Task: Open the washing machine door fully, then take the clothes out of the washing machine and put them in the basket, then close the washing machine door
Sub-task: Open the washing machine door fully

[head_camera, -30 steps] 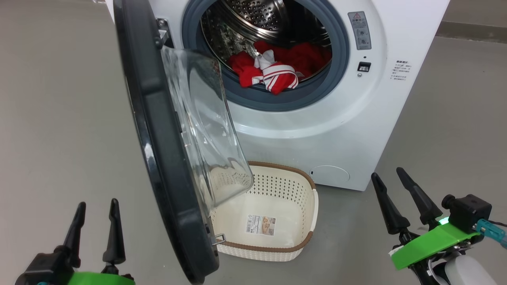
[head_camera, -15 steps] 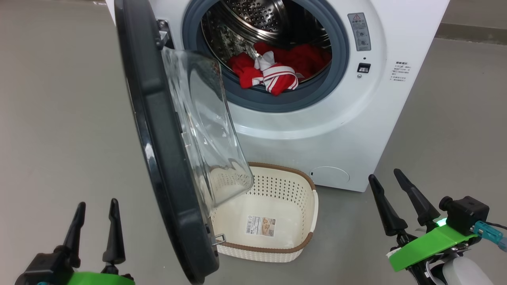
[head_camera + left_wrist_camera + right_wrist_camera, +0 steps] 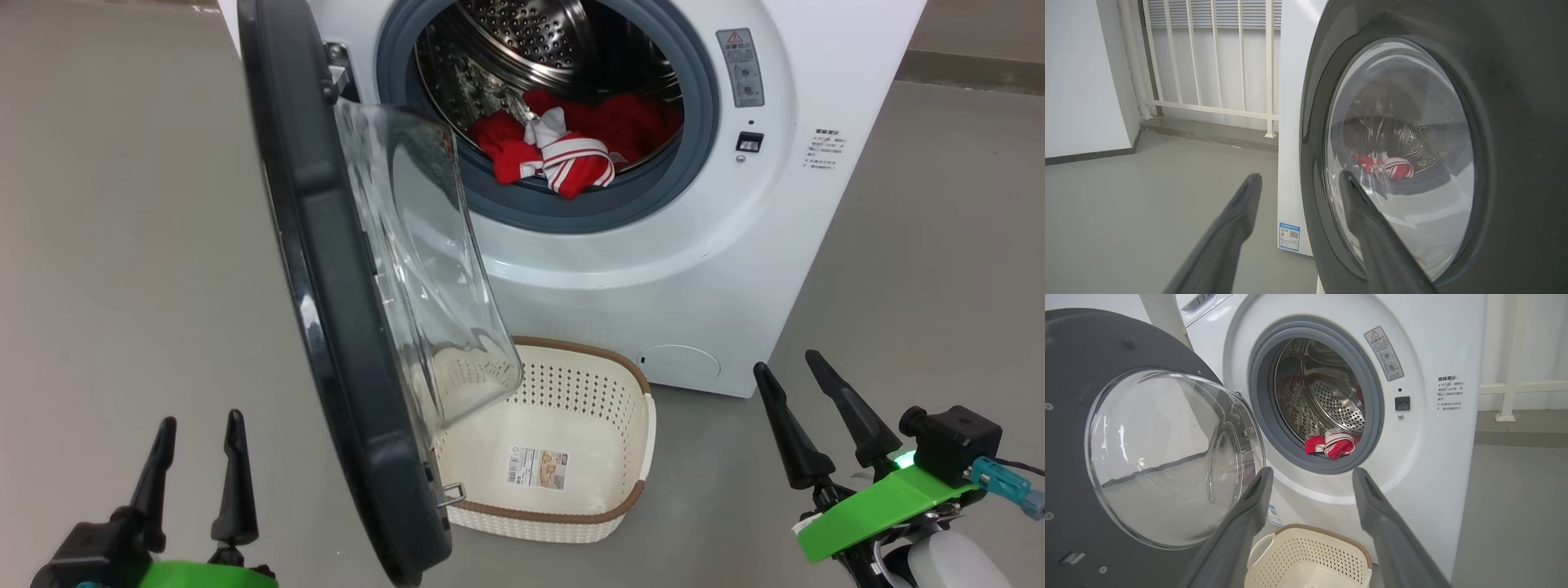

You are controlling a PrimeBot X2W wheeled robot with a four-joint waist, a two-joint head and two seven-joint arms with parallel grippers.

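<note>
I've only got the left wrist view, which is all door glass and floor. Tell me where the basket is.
Observer: The basket stands on the floor close in front of the washing machine, below the drum opening. It holds no clothes.
Operator: Good. Now report the right claw.
Observer: The right claw is open and holds nothing. It is low, to the right of the basket and apart from the machine.
</note>
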